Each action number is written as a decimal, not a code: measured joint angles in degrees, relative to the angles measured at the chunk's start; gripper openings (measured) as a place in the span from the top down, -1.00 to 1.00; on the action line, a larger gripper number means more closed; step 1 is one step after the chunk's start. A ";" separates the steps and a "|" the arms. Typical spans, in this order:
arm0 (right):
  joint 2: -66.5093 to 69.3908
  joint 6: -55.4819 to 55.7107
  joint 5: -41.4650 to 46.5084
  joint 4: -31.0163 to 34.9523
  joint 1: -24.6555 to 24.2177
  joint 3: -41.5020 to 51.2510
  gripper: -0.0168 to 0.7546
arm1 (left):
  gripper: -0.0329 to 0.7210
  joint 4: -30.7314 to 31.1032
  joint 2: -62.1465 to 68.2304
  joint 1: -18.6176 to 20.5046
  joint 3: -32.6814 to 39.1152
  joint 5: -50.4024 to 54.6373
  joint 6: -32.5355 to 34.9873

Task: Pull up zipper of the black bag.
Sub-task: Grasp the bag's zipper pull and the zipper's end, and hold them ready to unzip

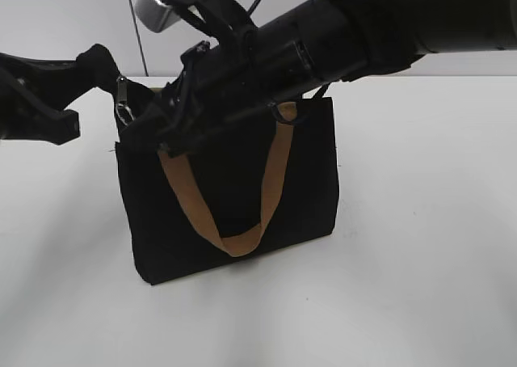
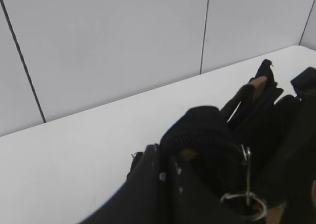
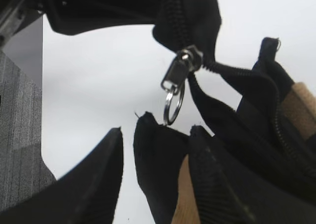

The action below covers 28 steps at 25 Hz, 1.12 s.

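Note:
The black bag [image 1: 234, 197] stands on the white table with a tan handle [image 1: 242, 242] hanging down its front. My left gripper [image 1: 90, 66] is shut on the raised end of the zipper [image 3: 237, 73] at the bag's top left corner, and it also shows in the left wrist view [image 2: 165, 157]. The silver pull tab [image 1: 123, 100] with its ring [image 3: 173, 103] hangs just below that hold. My right gripper [image 1: 166, 137] reaches across the bag's top and is open [image 3: 153, 150]. Its fingers straddle a black corner of the bag [image 3: 158, 174] just under the ring, without touching the pull tab.
The white table [image 1: 420, 246] spreads around the bag. A white panelled wall [image 2: 123, 46] stands behind it. My right arm [image 1: 363, 27] crosses above the bag from the upper right and hides the bag's top edge.

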 joint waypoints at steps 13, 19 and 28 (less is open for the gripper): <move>2.59 -0.02 0.01 4.93 0.00 -2.51 0.57 | 0.93 0.00 0.00 0.00 0.00 -0.34 0.00; 2.59 0.44 0.01 4.93 0.00 -2.51 0.96 | 0.93 0.00 0.00 0.00 0.00 -0.34 0.00; 1.40 5.67 0.14 -0.61 0.00 -2.51 0.96 | 0.93 0.00 0.00 0.47 0.00 2.83 0.00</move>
